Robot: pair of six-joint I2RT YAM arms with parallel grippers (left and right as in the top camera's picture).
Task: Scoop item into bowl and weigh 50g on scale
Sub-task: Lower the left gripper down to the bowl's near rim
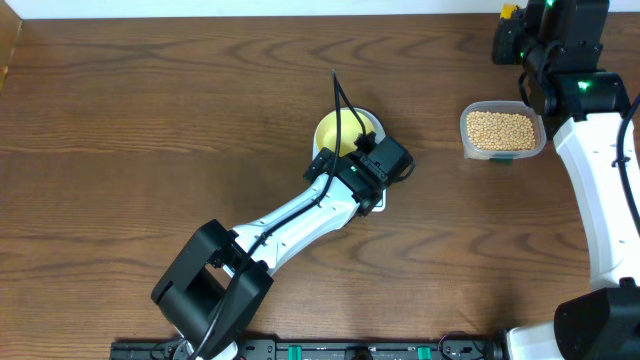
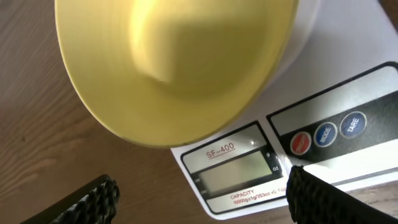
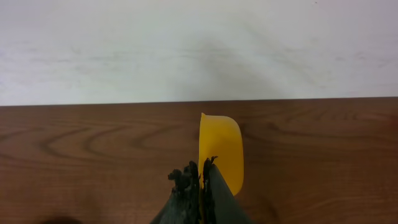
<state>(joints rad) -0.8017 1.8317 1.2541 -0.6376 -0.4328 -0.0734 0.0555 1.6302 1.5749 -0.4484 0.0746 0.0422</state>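
Observation:
The pale-yellow bowl (image 1: 338, 130) stands on the white scale (image 1: 379, 205), which is mostly hidden under my left arm. In the left wrist view the bowl (image 2: 174, 62) looks empty and the scale (image 2: 348, 74) shows a blank LCD and three coloured buttons. My left gripper (image 1: 385, 160) is open and empty, its fingers (image 2: 202, 199) spread either side of the scale's display edge. The tan beans (image 1: 500, 128) fill a clear tub. My right gripper (image 3: 202, 171) is shut on the handle of a bright yellow scoop (image 3: 221, 146), held at the table's far right (image 1: 510, 14).
The clear tub (image 1: 466, 140) stands on the brown wooden table, right of the scale. The right arm's white link (image 1: 600, 170) runs down the right side. A white wall borders the table's far edge.

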